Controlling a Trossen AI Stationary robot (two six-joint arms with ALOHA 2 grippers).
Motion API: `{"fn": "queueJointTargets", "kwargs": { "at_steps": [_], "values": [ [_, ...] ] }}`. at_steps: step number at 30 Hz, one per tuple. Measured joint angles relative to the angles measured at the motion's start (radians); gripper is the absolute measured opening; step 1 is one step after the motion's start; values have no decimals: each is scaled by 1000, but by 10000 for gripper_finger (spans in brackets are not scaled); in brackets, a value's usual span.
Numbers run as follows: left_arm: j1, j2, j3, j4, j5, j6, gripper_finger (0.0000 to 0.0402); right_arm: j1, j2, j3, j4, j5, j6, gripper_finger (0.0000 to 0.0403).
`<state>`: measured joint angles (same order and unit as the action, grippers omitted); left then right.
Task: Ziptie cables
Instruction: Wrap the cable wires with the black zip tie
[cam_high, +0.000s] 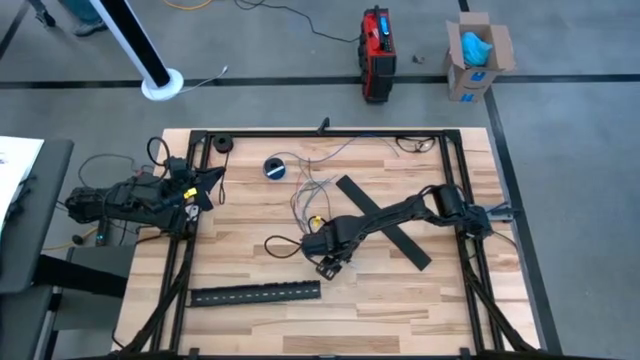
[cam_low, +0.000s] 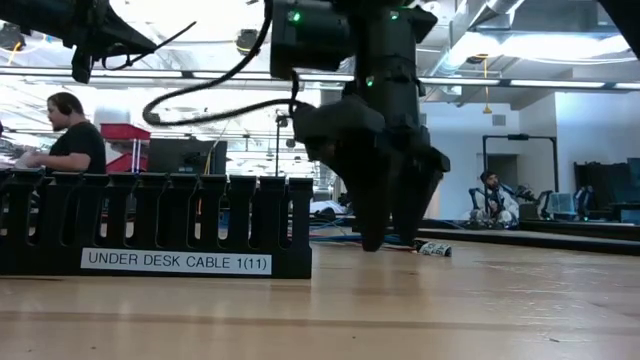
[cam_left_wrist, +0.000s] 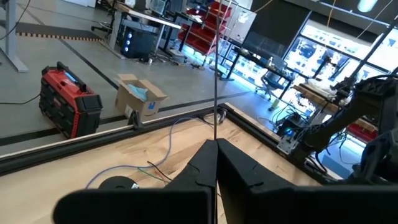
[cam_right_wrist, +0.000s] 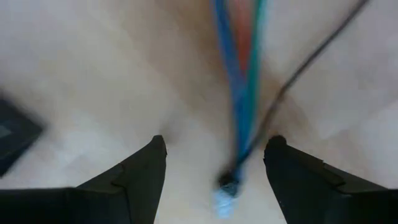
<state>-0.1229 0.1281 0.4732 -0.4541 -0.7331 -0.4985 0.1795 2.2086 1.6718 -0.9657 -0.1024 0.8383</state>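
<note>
The cables (cam_high: 308, 190), thin grey, white and dark wires, lie loose on the wooden table's middle. In the right wrist view, blue, orange, green and dark strands (cam_right_wrist: 239, 93) run to a bluish tip (cam_right_wrist: 224, 199). My right gripper (cam_high: 330, 262) (cam_low: 390, 240) (cam_right_wrist: 214, 165) points down over these ends. It is open, one finger on either side of the strands, just above the wood. My left gripper (cam_high: 207, 183) (cam_left_wrist: 216, 155) is raised at the table's left edge, shut on a thin black zip tie (cam_left_wrist: 216, 81). My left gripper pinches one end of the zip tie (cam_left_wrist: 216, 140) between its two shut fingers. The tie sticks out straight beyond the fingertips, along the fingers and clear of the table.
A long black slotted tray (cam_high: 255, 293) (cam_low: 150, 230) lies near the front left. One flat black strip crosses under my right arm. A blue-and-black tape roll (cam_high: 275, 167) sits at the back. A black frame (cam_high: 320, 133) borders the table. People sit in the room beyond.
</note>
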Motion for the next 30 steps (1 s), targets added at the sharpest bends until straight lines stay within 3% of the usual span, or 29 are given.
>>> {"fn": "queueJointTargets", "kwargs": {
  "at_steps": [6, 17, 24, 30],
  "values": [
    [0, 0, 0, 0, -21, -4, 0, 15, 0, -7, 9, -1, -8, 219],
    [0, 0, 0, 0, -43, -4, 0, -13, 3, -8, -3, 9, 50, 16],
    [0, 0, 0, 0, -43, -4, 0, -64, 3, -9, 116, 2, 165, 2],
    [0, 0, 0, 0, -43, -9, 0, -130, 3, -9, 446, 69, 382, 1]
  ]
}}
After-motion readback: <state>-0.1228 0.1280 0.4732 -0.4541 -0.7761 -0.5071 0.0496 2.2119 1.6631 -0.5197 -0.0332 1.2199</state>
